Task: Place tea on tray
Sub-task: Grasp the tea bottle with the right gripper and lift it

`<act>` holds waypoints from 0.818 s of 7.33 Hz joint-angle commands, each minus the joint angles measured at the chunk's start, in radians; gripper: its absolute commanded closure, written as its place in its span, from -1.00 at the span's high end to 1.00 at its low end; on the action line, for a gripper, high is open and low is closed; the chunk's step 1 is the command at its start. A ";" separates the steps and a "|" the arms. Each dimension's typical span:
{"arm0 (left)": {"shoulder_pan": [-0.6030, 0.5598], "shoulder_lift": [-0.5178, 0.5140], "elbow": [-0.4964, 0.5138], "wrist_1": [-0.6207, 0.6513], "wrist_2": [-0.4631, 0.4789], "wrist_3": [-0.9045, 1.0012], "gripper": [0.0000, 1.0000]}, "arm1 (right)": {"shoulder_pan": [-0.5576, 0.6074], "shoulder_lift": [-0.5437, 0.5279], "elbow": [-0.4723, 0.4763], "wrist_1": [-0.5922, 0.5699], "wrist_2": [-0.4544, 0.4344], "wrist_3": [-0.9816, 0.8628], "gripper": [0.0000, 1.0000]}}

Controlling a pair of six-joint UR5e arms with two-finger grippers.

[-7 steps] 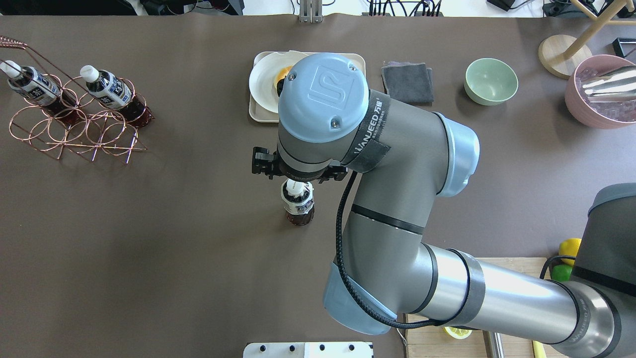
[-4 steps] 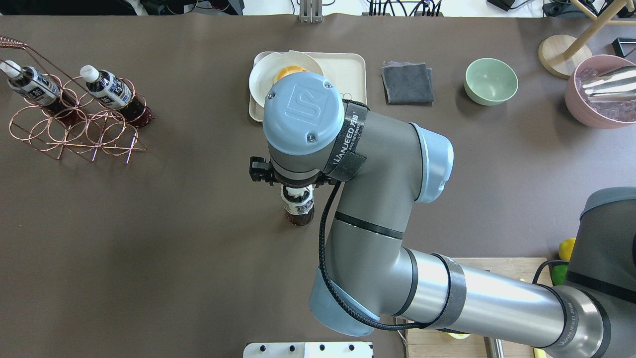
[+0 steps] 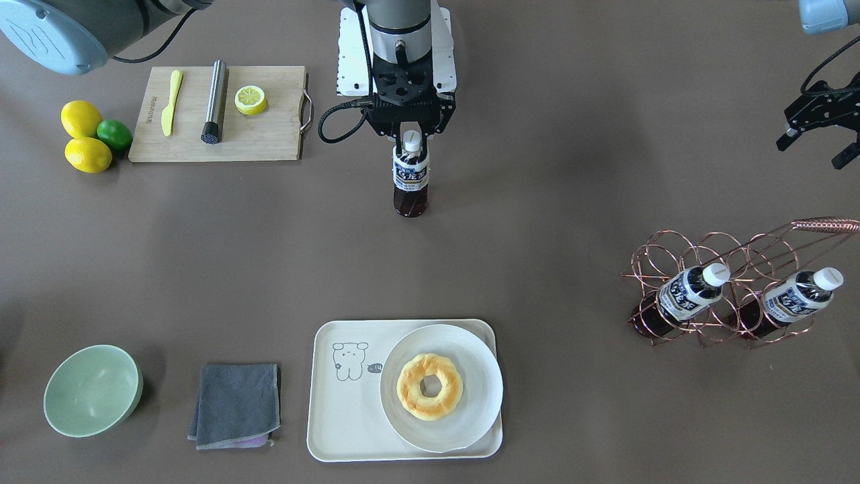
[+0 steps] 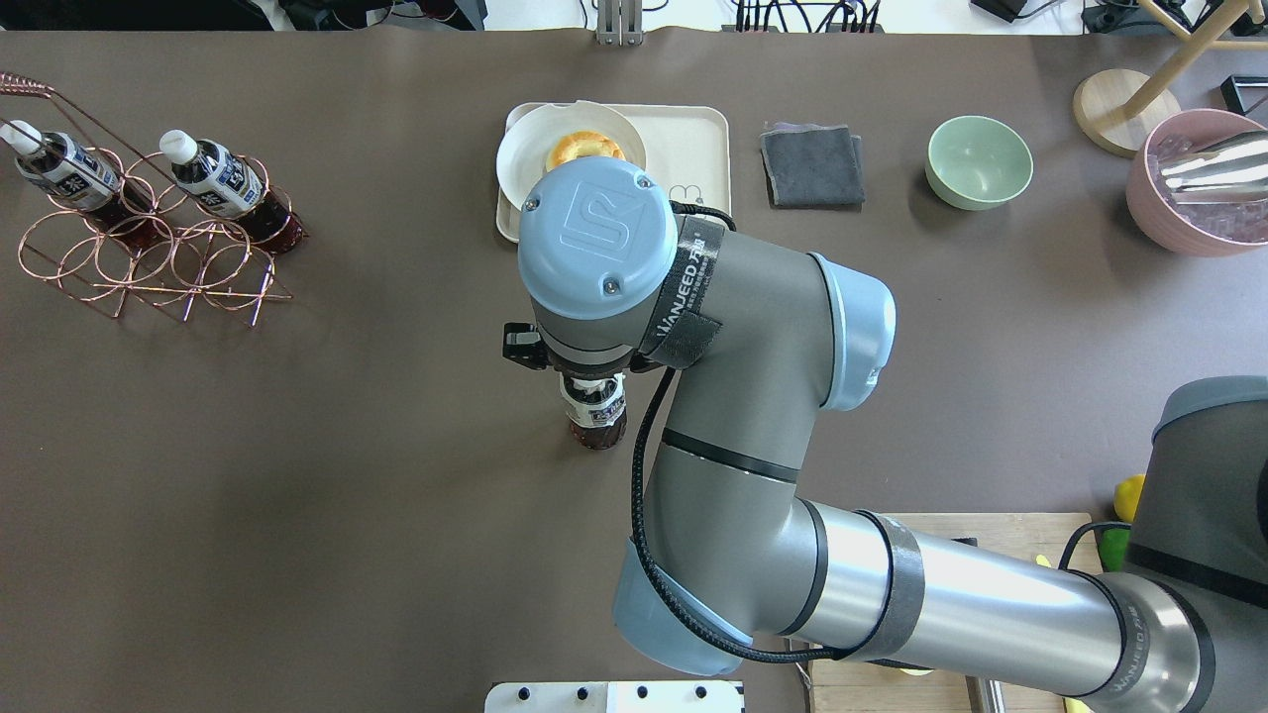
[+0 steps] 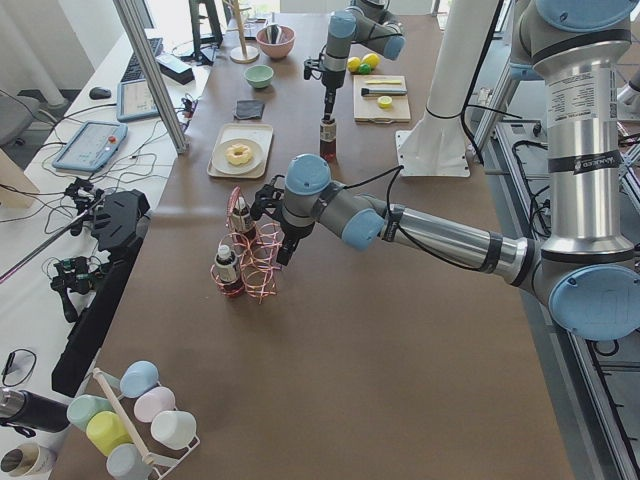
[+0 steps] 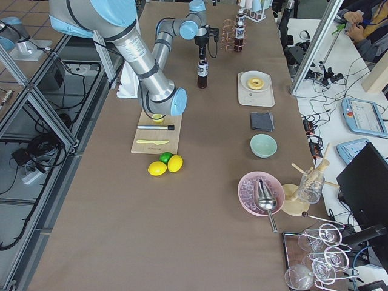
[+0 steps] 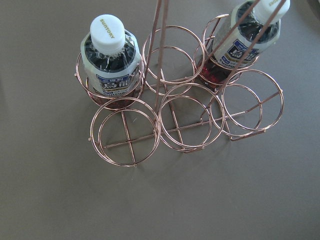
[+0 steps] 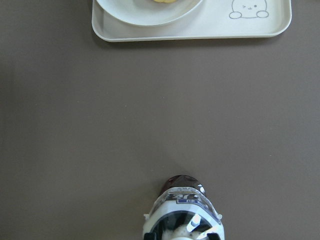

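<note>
A tea bottle (image 3: 410,178) with a white cap stands upright on the brown table, mid-table, well short of the tray; it also shows in the overhead view (image 4: 594,416) and the right wrist view (image 8: 182,210). My right gripper (image 3: 411,138) is right above it, closing, one finger on each side of the cap. The cream bear tray (image 3: 349,417) lies across the table, with a white plate (image 3: 470,363) holding a doughnut (image 3: 430,386) on its half. My left gripper (image 3: 811,154) is open and empty, above the copper wire rack (image 3: 826,224).
Two more tea bottles (image 3: 685,296) (image 3: 793,299) lie in the rack. A grey cloth (image 3: 235,403) and a green bowl (image 3: 91,390) sit beside the tray. A wooden cutting board (image 3: 269,141) and lemons (image 3: 84,138) lie near the robot's base.
My right arm has lowered the gripper over the bottle's cap, which it now hides from above. The bottle has not moved.
</note>
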 commanded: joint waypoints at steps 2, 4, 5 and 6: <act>0.000 0.000 -0.002 0.000 0.000 0.001 0.93 | 0.075 0.042 0.002 -0.048 0.022 -0.081 -1.00; -0.037 0.000 -0.007 0.000 0.000 0.001 0.93 | 0.193 0.062 -0.014 -0.069 0.099 -0.169 -1.00; -0.054 0.023 -0.014 -0.006 0.000 0.002 0.93 | 0.267 0.066 -0.053 -0.061 0.142 -0.219 -1.00; -0.058 0.063 -0.007 -0.074 -0.002 0.002 0.93 | 0.327 0.106 -0.152 -0.046 0.156 -0.273 -1.00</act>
